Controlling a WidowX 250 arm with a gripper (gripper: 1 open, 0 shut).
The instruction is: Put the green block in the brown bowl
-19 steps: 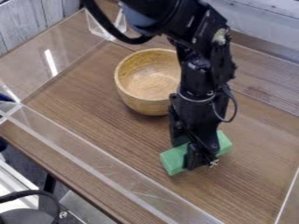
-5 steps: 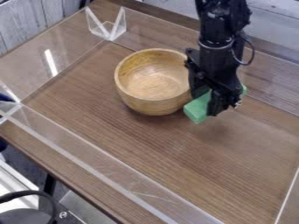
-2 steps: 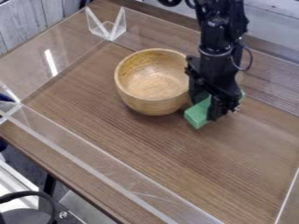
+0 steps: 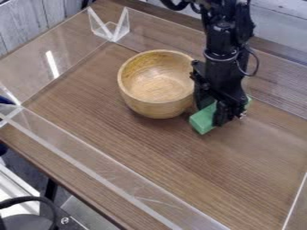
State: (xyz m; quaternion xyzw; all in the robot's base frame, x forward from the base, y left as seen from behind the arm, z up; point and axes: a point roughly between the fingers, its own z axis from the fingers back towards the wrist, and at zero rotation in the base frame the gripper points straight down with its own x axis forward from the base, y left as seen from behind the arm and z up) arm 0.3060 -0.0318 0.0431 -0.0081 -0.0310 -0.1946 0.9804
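— Camera view from above the table (image 4: 108,171): what was the arm doing?

— Its black gripper (image 4: 220,113) pointed straight down, just right of the brown bowl (image 4: 156,83). The jaws were pinched onto the green block (image 4: 204,118), which stuck out below and to the left of the fingers.

— Was the block in the bowl?

— No. It sat outside, beside the bowl's right wall, low near the wood-grain table. Whether its lower end touched the surface or the bowl's wall I could not tell.

— And the bowl itself?

— Round, light-brown wood with thick walls, upright, its pale inside showing nothing in it. It stood toward the back middle of the table.

— Anything else around?

— A clear plastic barrier (image 4: 24,112) ran along the table's left and front edges, and a small folded clear piece (image 4: 110,24) stood at the far corner, well apart from bowl and gripper.
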